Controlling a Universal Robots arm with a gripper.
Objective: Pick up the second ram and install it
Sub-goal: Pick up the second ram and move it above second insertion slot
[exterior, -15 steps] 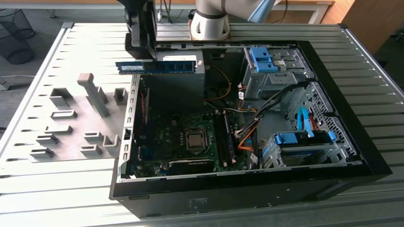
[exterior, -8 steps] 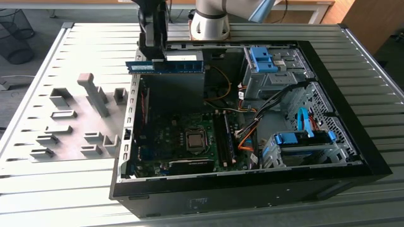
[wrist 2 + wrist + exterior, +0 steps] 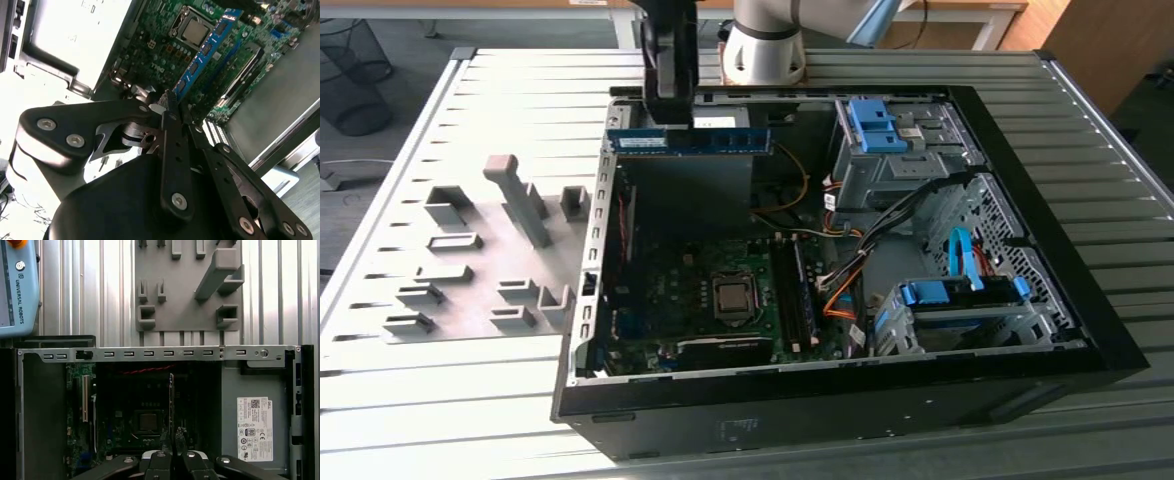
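While pincer (image 3: 670,120) grips second ram (image 3: 707,141) above case (image 3: 854,395), long axis lies level, across exterior view.

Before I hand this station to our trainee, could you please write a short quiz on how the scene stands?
1. True or false: the gripper is shut on the second ram.
2. Where is the second ram? A) seated in a motherboard slot; B) held above the open computer case; C) lying on the table.
3. Fill in: the grey fixture plate lies beside the case, on the exterior view's ____.

Key: 1 true; 2 B; 3 left.
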